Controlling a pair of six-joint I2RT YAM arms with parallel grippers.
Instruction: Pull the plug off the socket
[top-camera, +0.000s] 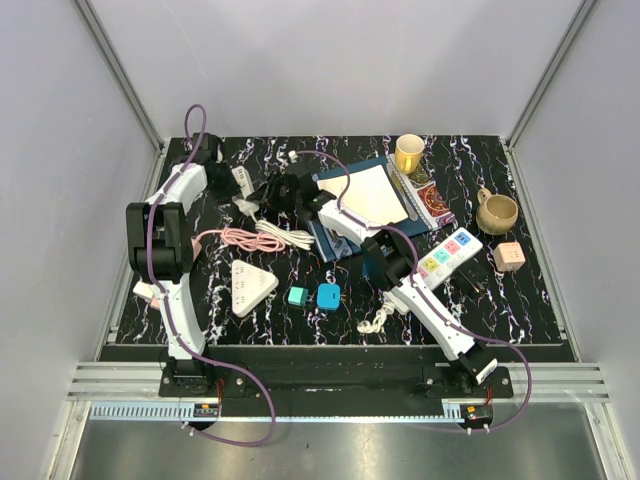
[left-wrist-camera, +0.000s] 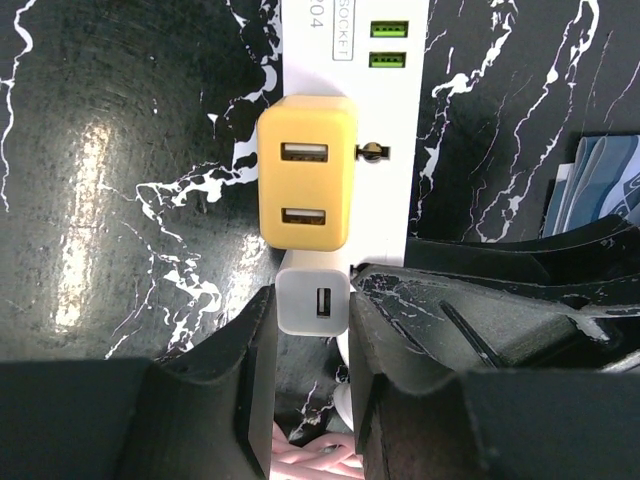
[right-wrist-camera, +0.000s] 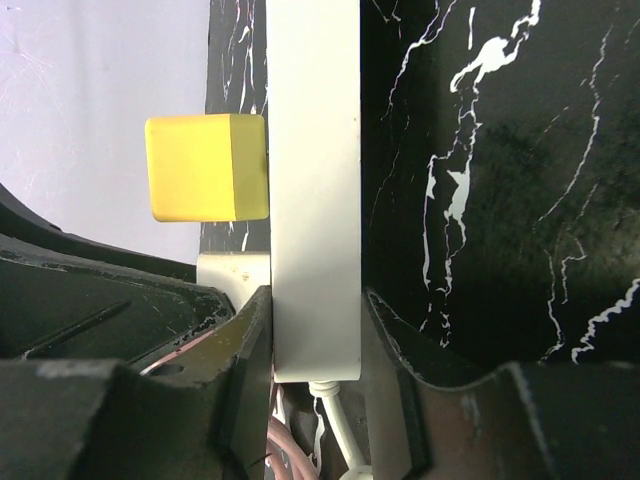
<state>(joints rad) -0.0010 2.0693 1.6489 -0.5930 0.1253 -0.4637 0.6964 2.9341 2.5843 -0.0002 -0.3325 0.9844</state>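
Left gripper (left-wrist-camera: 311, 318) — fingers closed against both sides of the white plug (left-wrist-camera: 313, 292), which sits between the fingertips, seated in the power strip (left-wrist-camera: 385, 120). Directly ahead of the fingertips the yellow plug (left-wrist-camera: 305, 175) fills the next socket, its near edge close to the white plug, so only a narrow free gap remains on that side. Farther ahead on the strip lie two green USB ports (left-wrist-camera: 390, 45). Back toward the wrist, a pink cable (left-wrist-camera: 318, 462) shows between the fingers.

Right gripper (right-wrist-camera: 315, 325) — jaws clamped across the near end of the power strip, one finger on the socket face, the other on the back. The yellow plug juts from the socket face just ahead of the fingertip on that side; the white plug's body is only partly visible beside that fingertip. A white cord (right-wrist-camera: 335, 430) leaves the strip's end between the fingers.
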